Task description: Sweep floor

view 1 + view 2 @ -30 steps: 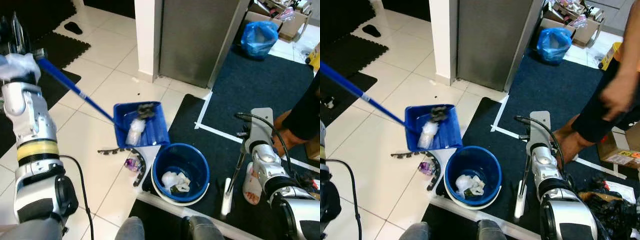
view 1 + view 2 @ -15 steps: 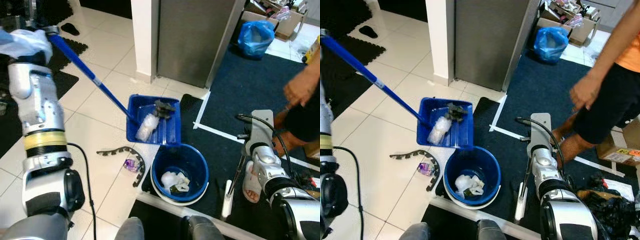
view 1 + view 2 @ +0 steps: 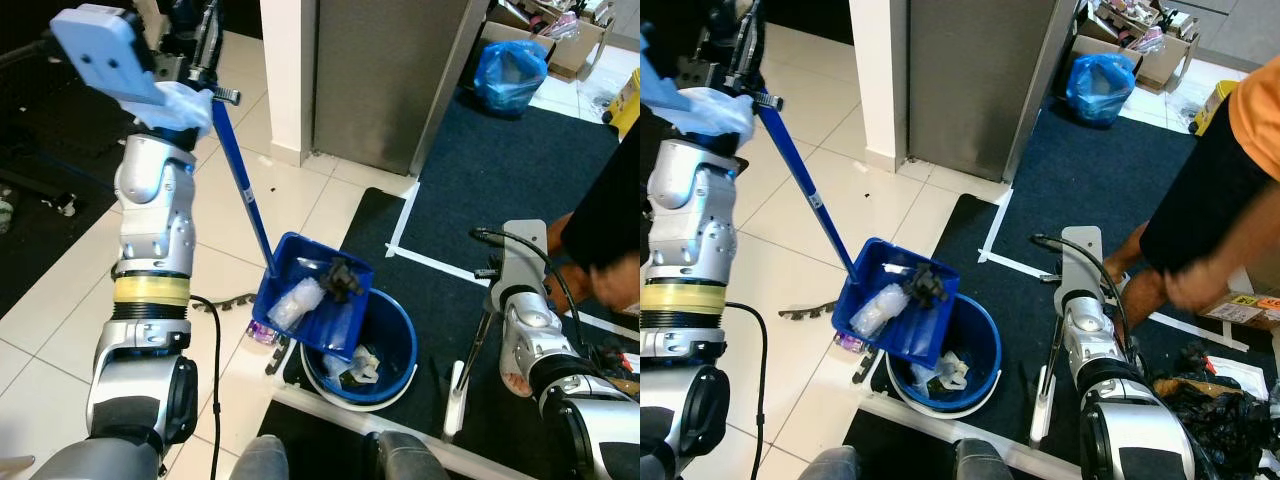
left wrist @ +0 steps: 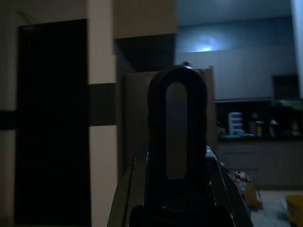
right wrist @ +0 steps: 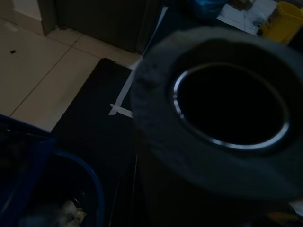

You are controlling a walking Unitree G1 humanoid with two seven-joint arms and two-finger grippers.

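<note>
Your left tool [image 3: 205, 55], clamped on the dustpan's blue handle [image 3: 243, 185], holds the dustpan [image 3: 312, 305] tilted over the bucket [image 3: 385, 345]'s left rim. Raise the handle steeply so the plastic wrapper [image 3: 297, 302] and dark clump [image 3: 340, 278] slide in. I cannot tell the right tool's state; that arm hangs at the right.

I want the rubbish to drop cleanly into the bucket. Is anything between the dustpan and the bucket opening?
Nothing visible blocks it. The blue dustpan, held by its long handle at the left gripper, hangs tilted directly over the blue bucket, whose opening is uncovered.
</note>
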